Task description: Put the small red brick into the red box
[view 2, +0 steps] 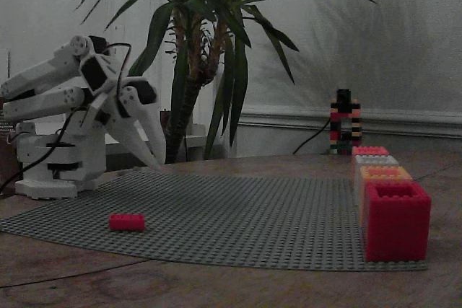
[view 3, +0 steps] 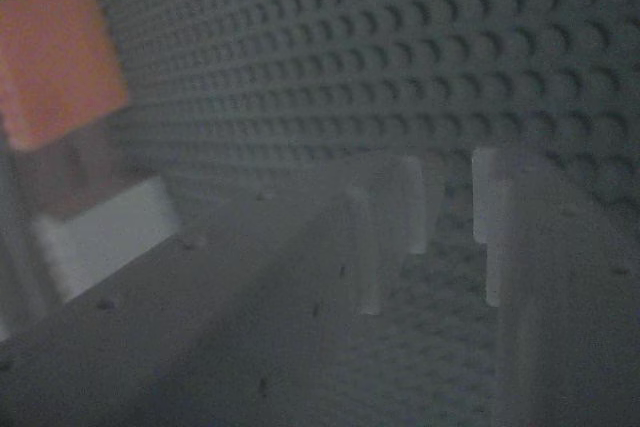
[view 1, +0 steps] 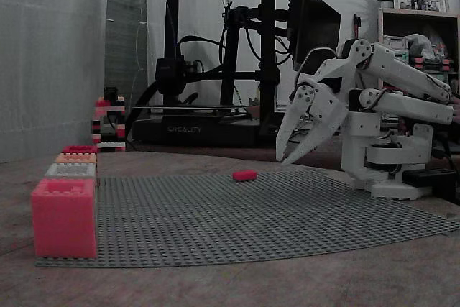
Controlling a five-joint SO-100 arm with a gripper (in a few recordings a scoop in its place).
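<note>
Claw point(view 1: 291, 154) hangs empty, fingers shut; we judge nothing done: small red brick point(view 1: 245, 175) lies on the mat, well apart from the red box point(view 2: 396, 220).

Small red brick point(view 2: 126, 222) lies flat on baseplate, well apart from red box point(view 2: 396, 221).

Baseplate point(view 1: 251, 213) flat on table point(view 1: 237, 285). Small red brick point(view 1: 245, 175) on baseplate, apart from all else. In fixed view with printer: gripper point(view 1: 289, 158) at brick's 2 o'clock, above plate; arm base at 3 o'clock edge. Row of boxes along 9 o'clock edge, red box point(view 1: 79, 149) behind the nearer ones. Brick tower point(view 1: 108, 124) off plate, behind row. Printer point(view 1: 215, 55) at 12 o'clock.
</note>
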